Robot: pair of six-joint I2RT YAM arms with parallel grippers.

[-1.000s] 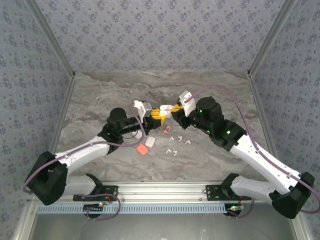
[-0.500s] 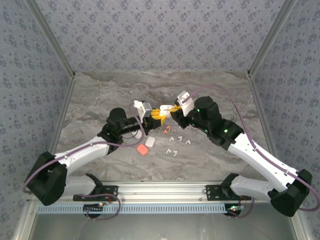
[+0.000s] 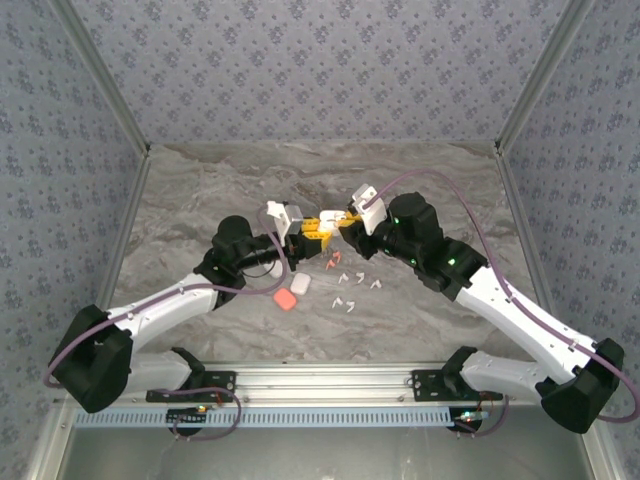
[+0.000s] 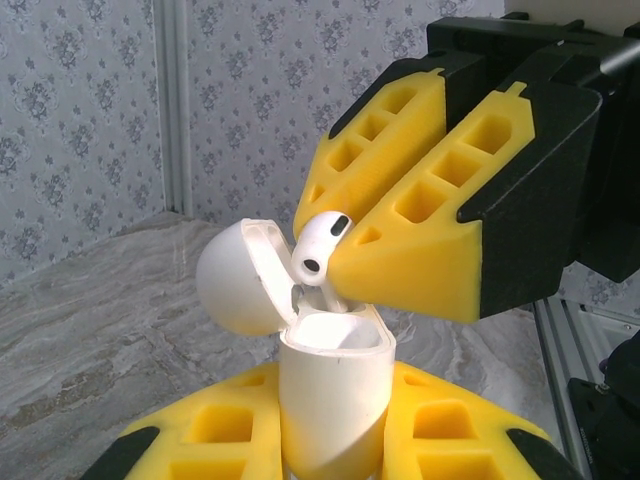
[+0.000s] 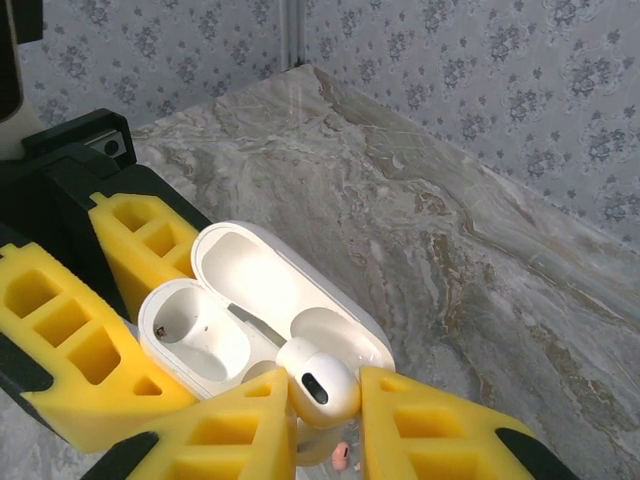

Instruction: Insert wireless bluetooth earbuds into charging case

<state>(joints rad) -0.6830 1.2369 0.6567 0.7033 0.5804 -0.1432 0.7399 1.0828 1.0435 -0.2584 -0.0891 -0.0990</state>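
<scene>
My left gripper point(image 4: 335, 435) is shut on a white charging case point(image 4: 335, 395), held upright with its lid point(image 4: 235, 280) swung open. My right gripper point(image 5: 325, 420) is shut on a white earbud point(image 5: 318, 385), pinched between its yellow fingers point(image 4: 420, 250). The earbud point(image 4: 318, 250) has its head above the case rim and its stem reaching down into the opening. The other socket point(image 5: 195, 335) is empty. In the top view both grippers point(image 3: 318, 229) point(image 3: 347, 222) meet at mid-table. Loose white earbuds point(image 3: 360, 277) and two coral-red ones point(image 3: 333, 262) lie on the marble below.
A closed white case point(image 3: 300, 284) and a coral-red case point(image 3: 286, 300) lie on the table near the left forearm. Patterned walls enclose the marble table point(image 3: 200, 190) on three sides. An aluminium rail point(image 3: 320, 380) runs along the near edge.
My right arm has shifted slightly left, bringing the earbud closer over the open case. The left arm and the case have stayed still.
</scene>
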